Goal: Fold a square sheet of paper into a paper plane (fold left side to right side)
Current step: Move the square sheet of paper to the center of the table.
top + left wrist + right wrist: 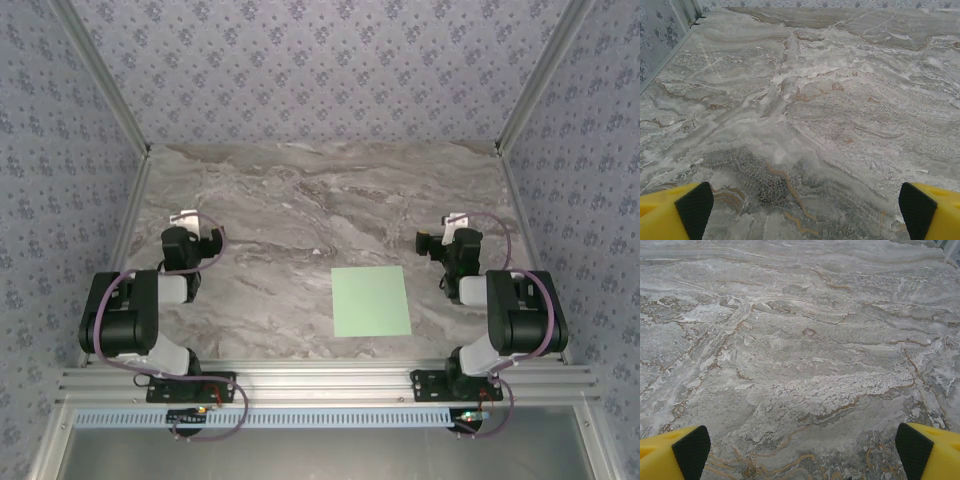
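Grey marble-patterned table (pixel 300 200) enclosed by floral-papered walls (pixel 320 60)

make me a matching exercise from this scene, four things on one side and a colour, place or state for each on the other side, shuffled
Things
1. square sheet of paper
2. left gripper
3. right gripper
4. table

Descriptions
A. grey marbled surface
B. open, close to the sheet's far right corner
C. pale green, lying flat and unfolded
D. open, well away from the sheet, towards the table's left edge

Pairs: 1-C, 2-D, 3-B, 4-A
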### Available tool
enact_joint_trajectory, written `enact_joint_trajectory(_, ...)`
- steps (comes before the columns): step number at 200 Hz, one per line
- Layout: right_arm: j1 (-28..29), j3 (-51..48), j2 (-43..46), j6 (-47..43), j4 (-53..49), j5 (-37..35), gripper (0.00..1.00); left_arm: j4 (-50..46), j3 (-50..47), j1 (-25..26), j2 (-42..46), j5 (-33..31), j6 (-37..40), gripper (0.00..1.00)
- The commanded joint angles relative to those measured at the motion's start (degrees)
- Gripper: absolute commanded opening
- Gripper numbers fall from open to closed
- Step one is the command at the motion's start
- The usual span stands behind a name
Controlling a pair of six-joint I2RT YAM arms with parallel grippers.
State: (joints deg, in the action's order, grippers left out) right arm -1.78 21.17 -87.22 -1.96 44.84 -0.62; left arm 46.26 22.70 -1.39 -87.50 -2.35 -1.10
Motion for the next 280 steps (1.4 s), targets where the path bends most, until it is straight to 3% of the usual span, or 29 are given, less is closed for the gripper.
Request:
enact_joint_trajectory(1,-0.18,1.2,-0.01,0.55,1.39,0.52,1.0,0.23,0.94,0.33,-0.34,0.5,-0.12,0.98)
enact_joint_trajectory(162,-0.91,1.48,0.33,1.07,0.64,1.59,1.0,-0.97,1.47,0.33,0.05,0.05,-0.21,0.98)
enact_joint_trajectory(172,-0.94,3.18,1.95,1.04,-2.75,1.66,1.0,-3.61,2.26,0.58,1.65,-0.87,-0.23,0.98)
enact_joint_trajectory(197,-1.66,11.69,8.27,2.91,-24.79,4.2,1.0,-20.77,7.14,4.12,10.85,-6.82,-0.67,0.98)
enact_joint_trajectory(217,-0.44,14.72,12.27,5.56,-34.46,3.74,1.0,-33.23,11.74,8.02,16.63,-8.81,-6.89,0.98)
enact_joint_trajectory(245,3.4,19.55,16.5,10.83,-51.02,2.78,1.0,-51.41,19.42,11.47,19.25,-0.74,-22.72,0.98)
enact_joint_trajectory(280,13.61,21.13,19.56,15.28,-64.94,1.02,1.0,-58.33,22.63,23.23,19.41,3.05,-29.48,0.98)
